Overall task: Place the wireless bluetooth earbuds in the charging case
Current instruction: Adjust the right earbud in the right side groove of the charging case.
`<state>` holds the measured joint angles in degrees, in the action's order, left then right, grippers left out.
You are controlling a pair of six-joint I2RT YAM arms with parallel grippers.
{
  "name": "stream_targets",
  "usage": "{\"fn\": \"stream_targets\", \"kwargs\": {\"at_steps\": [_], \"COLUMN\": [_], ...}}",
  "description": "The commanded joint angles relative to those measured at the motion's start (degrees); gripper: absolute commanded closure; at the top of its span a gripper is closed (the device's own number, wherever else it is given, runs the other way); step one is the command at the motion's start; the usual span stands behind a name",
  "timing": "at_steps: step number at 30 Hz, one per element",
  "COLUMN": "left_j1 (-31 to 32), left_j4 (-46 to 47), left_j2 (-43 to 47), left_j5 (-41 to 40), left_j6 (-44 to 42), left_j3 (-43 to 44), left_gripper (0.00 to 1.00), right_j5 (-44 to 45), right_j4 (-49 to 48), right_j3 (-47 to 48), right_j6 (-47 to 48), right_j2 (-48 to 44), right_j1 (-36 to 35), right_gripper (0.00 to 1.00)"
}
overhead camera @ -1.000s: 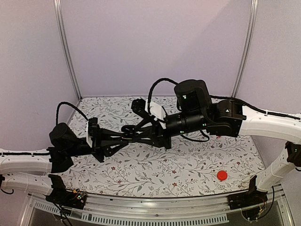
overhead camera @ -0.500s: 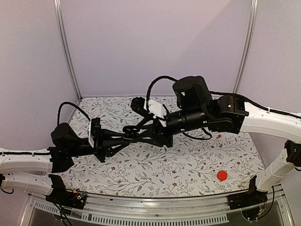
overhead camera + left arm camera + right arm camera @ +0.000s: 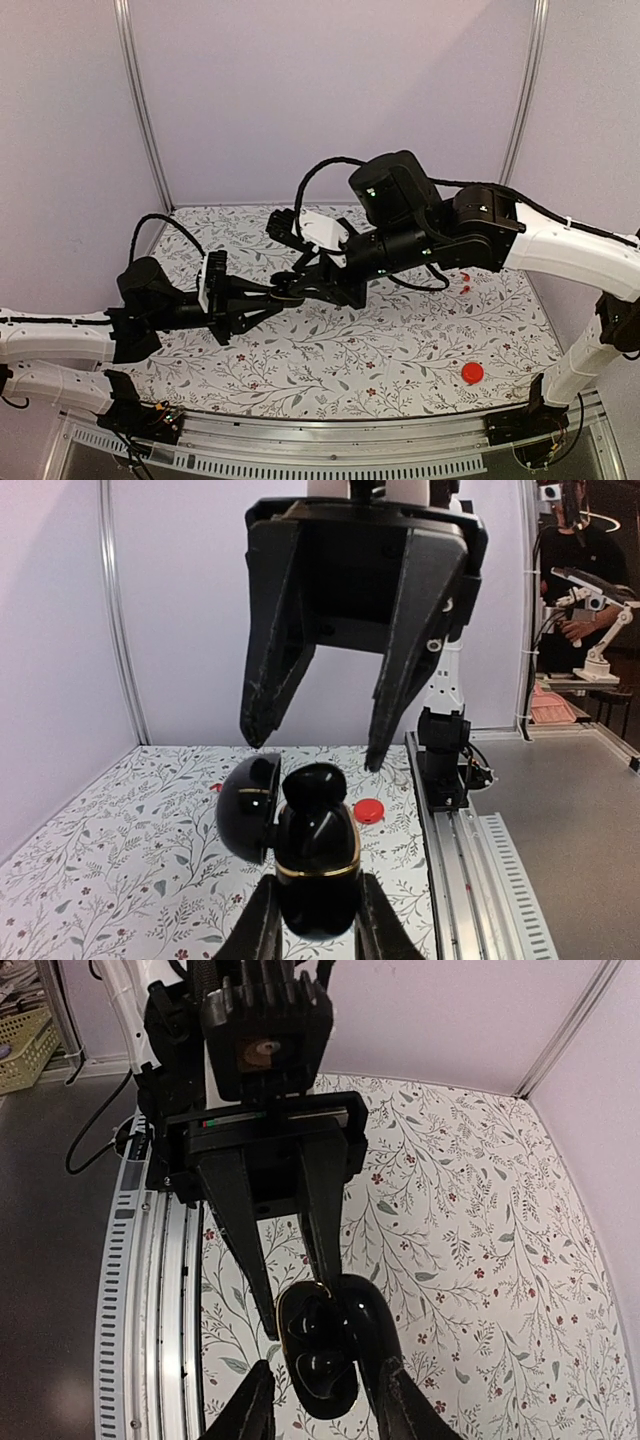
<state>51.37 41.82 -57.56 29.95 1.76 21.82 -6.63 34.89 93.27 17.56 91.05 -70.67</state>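
Our left fingers keep the open charging case clamped up off the surface while the right fingers, part-spread and carrying nothing, are still close to it, with earbuds already sitting inside, so the actual inserting is under way.

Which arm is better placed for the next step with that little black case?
Right: the left claw is busy gripping the open charging case, while the right claw hovers open and empty, facing it.
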Motion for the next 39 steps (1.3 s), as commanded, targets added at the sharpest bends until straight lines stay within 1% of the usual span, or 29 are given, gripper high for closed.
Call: {"fn": "stream_targets", "kwargs": {"at_steps": [1,9,18,23,39], "left_j1": [0.7,0.7,0.7,0.8,0.9], "left_j4": [-0.6,-0.8,-1.1,-1.2,-1.3], "left_j2": [-0.5,-0.7,-0.7,-0.6,-0.2], "left_j5": [-0.4,-0.7,-1.1,-1.3,-1.4], "left_j6": [-0.4,-0.2,-0.2,-0.2,-0.1], "left_j3": [1.6,1.8,1.8,1.8,1.8], "left_gripper": [0.88,0.88,0.88,0.88,0.88], "right_j5": [4.0,6.3,13.6,15.2,20.2], "right_j4": [5.1,6.0,6.0,6.4,6.0], "right_j3": [1.8,2.7,5.2,7.0,7.4], "right_j6": [1.4,1.8,2.5,3.1,3.9], "right_j2": [1.1,-0.1,1.9,2.9,5.4], "right_j1": [-2.4,-3.1,-5.3,-6.5,-8.0], "right_gripper": [0.66,0.67,0.75,0.77,0.78]}}
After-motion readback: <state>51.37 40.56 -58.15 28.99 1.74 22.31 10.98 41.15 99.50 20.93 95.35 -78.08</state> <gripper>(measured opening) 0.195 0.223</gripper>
